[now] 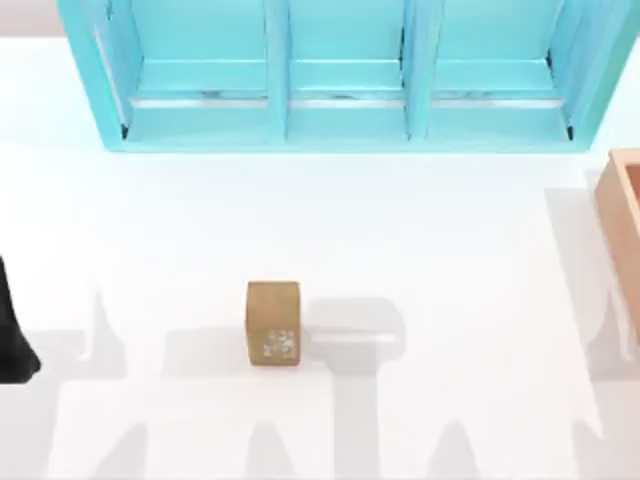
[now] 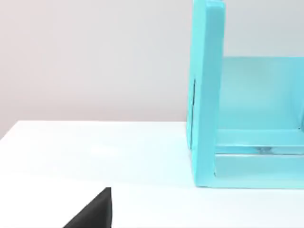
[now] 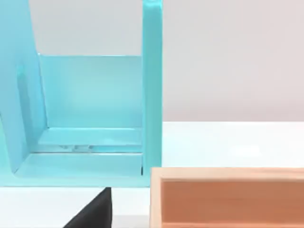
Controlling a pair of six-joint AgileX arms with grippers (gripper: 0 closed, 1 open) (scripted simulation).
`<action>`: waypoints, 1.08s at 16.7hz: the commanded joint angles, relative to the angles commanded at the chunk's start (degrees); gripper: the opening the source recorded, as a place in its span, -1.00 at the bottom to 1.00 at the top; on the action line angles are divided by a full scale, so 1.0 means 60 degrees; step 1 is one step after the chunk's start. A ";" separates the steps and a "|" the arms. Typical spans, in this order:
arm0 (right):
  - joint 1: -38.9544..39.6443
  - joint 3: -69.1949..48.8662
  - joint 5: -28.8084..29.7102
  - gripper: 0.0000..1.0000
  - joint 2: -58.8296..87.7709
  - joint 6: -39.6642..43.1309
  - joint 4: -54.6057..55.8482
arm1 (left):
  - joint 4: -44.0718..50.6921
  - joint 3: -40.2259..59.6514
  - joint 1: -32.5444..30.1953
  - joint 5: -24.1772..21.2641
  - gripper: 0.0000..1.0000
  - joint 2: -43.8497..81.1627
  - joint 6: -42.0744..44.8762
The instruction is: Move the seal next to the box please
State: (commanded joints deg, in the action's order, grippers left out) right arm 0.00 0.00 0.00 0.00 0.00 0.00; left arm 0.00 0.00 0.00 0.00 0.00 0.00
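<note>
The left claw (image 1: 15, 340) sits at the surface's left edge; I cannot tell how its fingers stand. The seal (image 1: 273, 322) stands upright mid-surface, left of centre, well apart from the box (image 1: 622, 225) at the right edge, so the left arm looks nearer.

The left arm (image 1: 12, 330) sits parked low at the table's left edge.
</note>
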 joint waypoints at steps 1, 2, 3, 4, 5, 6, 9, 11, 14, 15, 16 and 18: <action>0.0000 0.0000 0.0000 1.00 0.0000 0.0000 0.0000 | 0.0000 0.0000 0.0000 0.0000 1.00 0.0000 0.0000; 0.0000 0.0000 0.0000 1.00 0.0000 0.0000 0.0000 | 0.0000 0.0000 0.0000 0.0000 1.00 0.0000 0.0000; 0.0034 -0.0072 0.0008 1.00 0.0071 -0.0010 -0.0053 | 0.0000 0.0000 0.0000 0.0000 1.00 0.0000 0.0000; 0.0102 -0.0221 0.0024 1.00 0.0213 -0.0030 -0.0160 | 0.0000 0.0000 0.0000 0.0000 1.00 0.0000 0.0000; 0.0209 -0.0468 0.0050 1.00 0.0443 -0.0067 -0.0332 | 0.0000 0.0000 0.0000 0.0000 1.00 0.0000 0.0000; 0.0357 -0.0825 0.0086 1.00 0.0769 -0.0126 -0.0568 | 0.0000 0.0000 0.0000 0.0000 1.00 0.0000 0.0000; 0.0956 -0.2363 0.0229 1.00 0.2128 -0.0436 -0.1513 | 0.0000 0.0000 0.0000 0.0000 1.00 0.0000 0.0000; 0.1477 -0.3768 0.0341 1.00 0.3299 -0.0779 -0.2295 | 0.0000 0.0000 0.0000 0.0000 1.00 0.0000 0.0000; 0.2382 -0.6349 0.0503 1.00 0.5322 -0.1498 -0.3567 | 0.0000 0.0000 0.0000 0.0000 1.00 0.0000 0.0000; 0.2703 -0.7308 0.0549 1.00 0.6052 -0.1783 -0.4001 | 0.0000 0.0000 0.0000 0.0000 1.00 0.0000 0.0000; 0.3031 -0.8314 0.0587 1.00 0.6814 -0.2093 -0.4440 | 0.0000 0.0000 0.0000 0.0000 1.00 0.0000 0.0000; 0.3695 -1.0428 0.0634 1.00 0.8424 -0.2776 -0.5339 | 0.0000 0.0000 0.0000 0.0000 1.00 0.0000 0.0000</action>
State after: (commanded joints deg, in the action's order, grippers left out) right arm 22.17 -62.57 3.80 50.55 -16.66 -32.03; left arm 0.00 0.00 0.00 0.00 0.00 0.00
